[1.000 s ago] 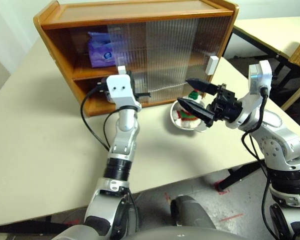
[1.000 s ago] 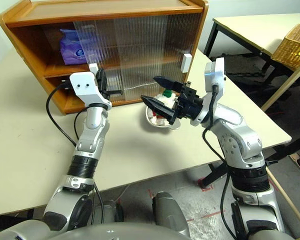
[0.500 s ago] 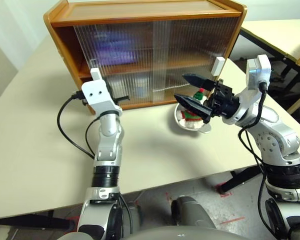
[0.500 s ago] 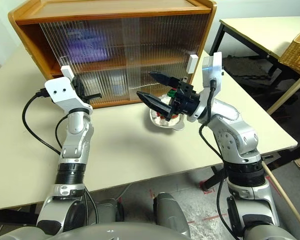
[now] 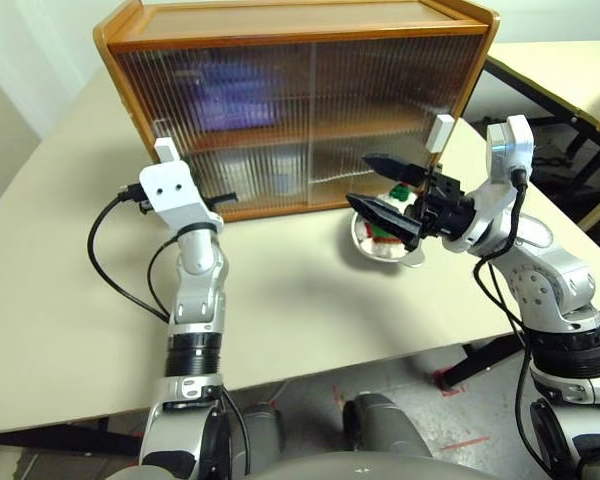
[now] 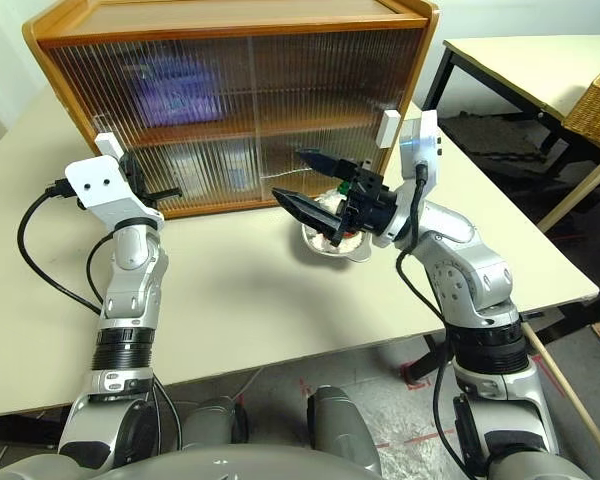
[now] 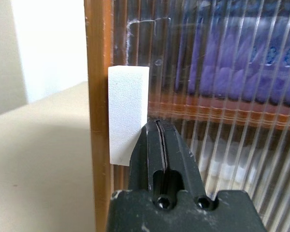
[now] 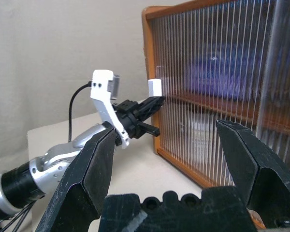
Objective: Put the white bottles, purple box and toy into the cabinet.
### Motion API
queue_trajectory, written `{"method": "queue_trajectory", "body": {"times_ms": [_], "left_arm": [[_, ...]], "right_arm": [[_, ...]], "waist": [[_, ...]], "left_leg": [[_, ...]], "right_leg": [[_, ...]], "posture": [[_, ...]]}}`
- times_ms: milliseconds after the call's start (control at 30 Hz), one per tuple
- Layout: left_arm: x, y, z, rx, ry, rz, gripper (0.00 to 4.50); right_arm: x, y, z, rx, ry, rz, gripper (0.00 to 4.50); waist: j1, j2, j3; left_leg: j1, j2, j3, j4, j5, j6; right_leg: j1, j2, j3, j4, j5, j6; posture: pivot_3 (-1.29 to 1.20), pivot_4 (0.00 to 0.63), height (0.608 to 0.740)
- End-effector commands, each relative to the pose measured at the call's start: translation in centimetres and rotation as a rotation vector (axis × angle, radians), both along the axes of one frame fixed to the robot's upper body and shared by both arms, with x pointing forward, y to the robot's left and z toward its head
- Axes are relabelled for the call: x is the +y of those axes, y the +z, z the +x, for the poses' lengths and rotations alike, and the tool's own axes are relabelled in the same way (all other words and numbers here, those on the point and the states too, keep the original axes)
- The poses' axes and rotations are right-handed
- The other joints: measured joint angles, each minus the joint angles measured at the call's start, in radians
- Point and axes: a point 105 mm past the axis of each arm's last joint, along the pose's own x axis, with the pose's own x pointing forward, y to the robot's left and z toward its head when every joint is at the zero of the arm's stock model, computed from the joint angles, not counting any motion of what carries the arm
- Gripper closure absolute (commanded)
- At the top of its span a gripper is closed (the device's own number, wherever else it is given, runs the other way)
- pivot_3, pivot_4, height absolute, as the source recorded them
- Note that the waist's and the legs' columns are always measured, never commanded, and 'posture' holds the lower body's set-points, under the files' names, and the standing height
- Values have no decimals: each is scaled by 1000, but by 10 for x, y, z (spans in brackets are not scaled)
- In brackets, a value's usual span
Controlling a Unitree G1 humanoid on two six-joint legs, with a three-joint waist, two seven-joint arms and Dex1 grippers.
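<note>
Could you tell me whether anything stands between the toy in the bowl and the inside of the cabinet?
Yes. Both ribbed sliding doors cover the whole front of the cabinet, so the toy in the metal bowl has no open way in. The shut left end effector sits at the left door's white handle.

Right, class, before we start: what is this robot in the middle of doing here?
The left gripper, shut, is pressed beside the white handle of the cabinet's left sliding door, which now covers the front. The purple box and white bottles show blurred behind the ribbed doors. The right gripper hangs open above the metal bowl, where the toy still waits outside.
</note>
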Motion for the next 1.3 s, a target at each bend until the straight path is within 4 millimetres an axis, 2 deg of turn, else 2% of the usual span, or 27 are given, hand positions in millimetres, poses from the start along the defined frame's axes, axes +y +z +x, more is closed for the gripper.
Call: {"method": "queue_trajectory", "body": {"times_ms": [33, 67, 100, 267, 367, 433, 500, 567, 667, 833, 1000, 1033, 1300], "left_arm": [[-58, 11, -5, -68, -399, -3, 4315], [-76, 16, -14, -97, -575, -31, 4094], [-82, 19, -20, -111, -660, -47, 3869], [-70, 33, -24, -119, -829, 86, 2011], [-61, 37, -23, -105, -934, 61, 851], [-61, 36, -28, -84, -1066, 74, 30], [-62, 38, -36, -69, -1200, 13, 30], [-59, 42, -36, -89, -1224, 50, 30], [-54, 45, -34, -107, -1235, 104, 0], [-51, 51, -36, -112, -1301, 66, 0], [-46, 53, -35, -125, -1269, 105, 0], [-46, 53, -35, -127, -1267, 107, 0], [-46, 54, -36, -137, -1267, 97, 0]], "right_arm": [[-3, -4, 2, -1, -7, -5, 0], [-5, -6, 3, 2, -15, -5, 0], [-9, -7, 5, 7, -28, -1, 0], [-37, -18, 25, 40, -179, 7, 0], [-58, -20, 40, 9, -305, 8, 0], [-76, -23, 51, 3, -408, 7, 0], [-90, -26, 59, -1, -484, 1, 0], [-101, -29, 68, 7, -541, -6, 0], [-116, -28, 81, 6, -639, -18, 569], [-141, -27, 101, 17, -777, -60, 2418], [-156, -26, 116, 27, -868, -85, 4357], [-158, -26, 118, 27, -876, -88, 4460], [-158, -36, 131, 80, -895, -80, 4460]], "waist": [[1, 0, 0], [2, 0, 0], [1, 0, 0], [-8, 0, 0], [-7, 1, 0], [-6, 1, 0], [-7, 1, 0], [-8, 1, 0], [-7, 1, 0], [-9, 2, 0], [-8, 2, 0], [-8, 2, 0], [-6, 2, 0]], "left_leg": [[0, 0, 0, 0, 0, 0], [-1, 0, 1, 0, 0, 0], [-1, -1, 1, 0, 0, 0], [-1, 0, 2, 0, 0, 0], [1, 1, 0, 0, 0, 1], [1, 1, 0, 0, 1, 2], [1, 0, 1, 0, 3, 5], [0, 0, 1, 0, 3, 5], [0, 0, 1, 0, 3, 6], [0, 1, 1, -1, 4, 6], [0, 1, 0, -1, 4, 6], [0, 1, 0, -1, 4, 6], [0, 1, 0, -1, 4, 6]], "right_leg": [[0, 0, 0, 0, 0, 0], [0, 0, 0, 0, 0, 0], [0, -1, -1, -1, 0, -1], [0, 1, 1, -1, -1, -3], [0, 2, 0, 1, -2, -6], [0, 2, 0, 1, -2, -6], [0, 2, 1, 1, -2, -6], [0, 2, 0, 0, -2, -5], [-1, 2, 0, 0, -2, -5], [-1, 2, 1, 0, -2, -5], [-1, 1, 2, 0, -2, -5], [-1, 1, 2, 0, -2, -5], [-1, 1, 3, 0, -2, -5]], "posture": [[3, 0, 740], [0, 0, 740], [1, 0, 740], [3, 0, 740], [2, 0, 740], [2, 0, 740], [2, 0, 740], [3, 0, 740], [7, 0, 740], [13, 0, 740], [29, 0, 740], [29, 0, 740], [45, 0, 740]]}}
